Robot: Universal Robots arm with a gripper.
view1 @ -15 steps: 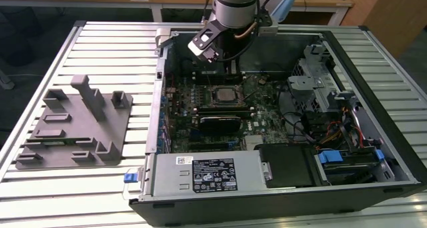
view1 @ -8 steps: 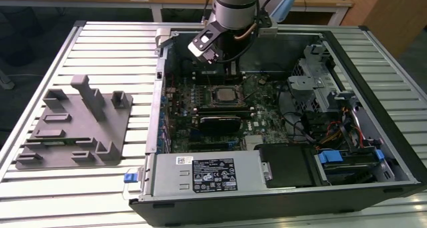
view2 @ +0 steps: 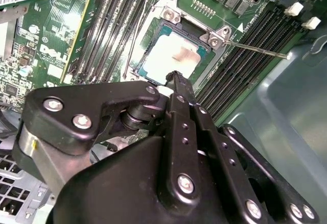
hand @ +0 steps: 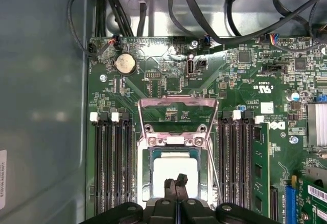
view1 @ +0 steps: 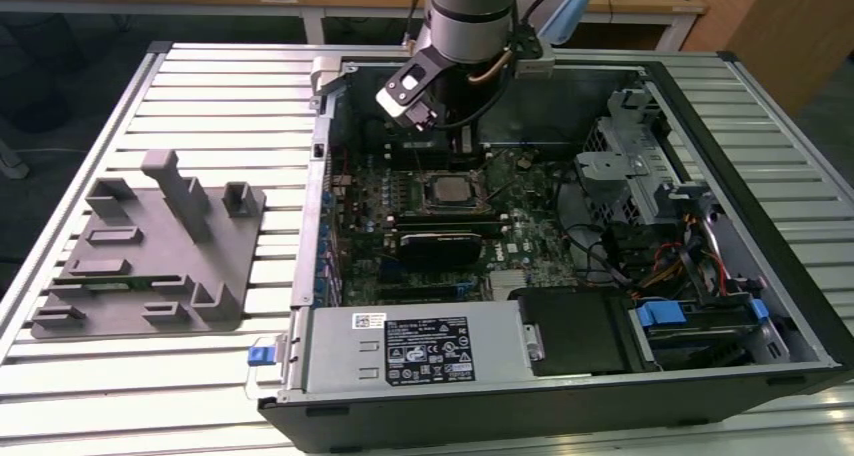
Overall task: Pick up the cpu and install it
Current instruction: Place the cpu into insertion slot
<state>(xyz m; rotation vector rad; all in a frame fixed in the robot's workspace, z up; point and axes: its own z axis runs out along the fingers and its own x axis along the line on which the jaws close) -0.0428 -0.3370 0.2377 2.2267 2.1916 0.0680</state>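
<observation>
The cpu (hand: 173,167) lies flat in the motherboard socket, its silver top showing in both wrist views (view2: 173,55). In the exterior view the cpu (view1: 451,188) sits near the middle of the open computer case (view1: 747,106). My gripper (hand: 176,181) hangs just above the chip's near edge, fingers pressed together and shut with nothing between them; its tip (view2: 176,76) overlaps the chip's rim. The socket's metal load plate (hand: 177,104) is swung open and lies on the board beyond the socket. The thin retention lever (view2: 255,48) sticks out to one side.
Memory slots (hand: 110,168) flank the socket on both sides. Cables (hand: 214,9) run along the case wall. A grey moulded fixture (view1: 147,246) sits on the slatted table at the exterior view's left. The power supply (view1: 414,346) and drive bays (view1: 694,316) line the case's near side.
</observation>
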